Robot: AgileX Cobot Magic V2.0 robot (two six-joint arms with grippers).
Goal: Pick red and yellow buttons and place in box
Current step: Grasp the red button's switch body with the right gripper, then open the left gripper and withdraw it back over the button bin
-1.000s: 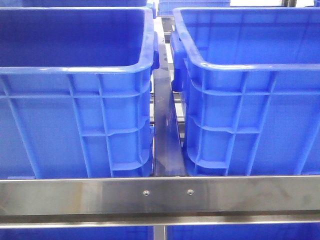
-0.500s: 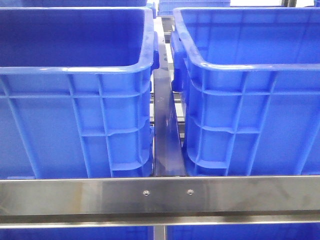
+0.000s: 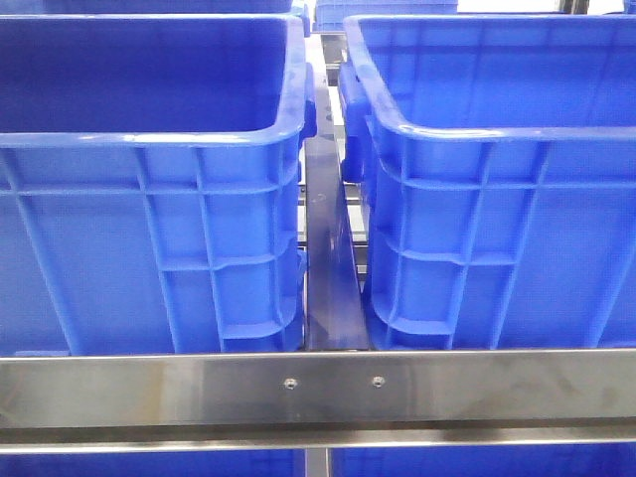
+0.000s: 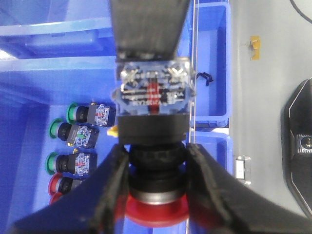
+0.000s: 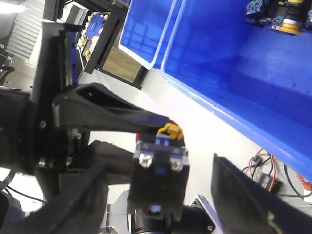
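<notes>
Two blue crates (image 3: 149,129) fill the rack. Left gripper (image 4: 153,195) grips a red button (image 4: 153,146) above a blue bin (image 4: 34,122) of buttons; right gripper (image 5: 161,195) carries another button (image 5: 158,170), grip unclear. Carrying step, I'd judge; next, lower and release into the box.

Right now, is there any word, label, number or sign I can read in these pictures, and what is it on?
None can be read.
Red button in the left gripper: print on its clear block, too blurred.
Button at the right gripper: no legible marking.
Green buttons in the bin: labels too small.
Blue crates in front view: no text.
</notes>
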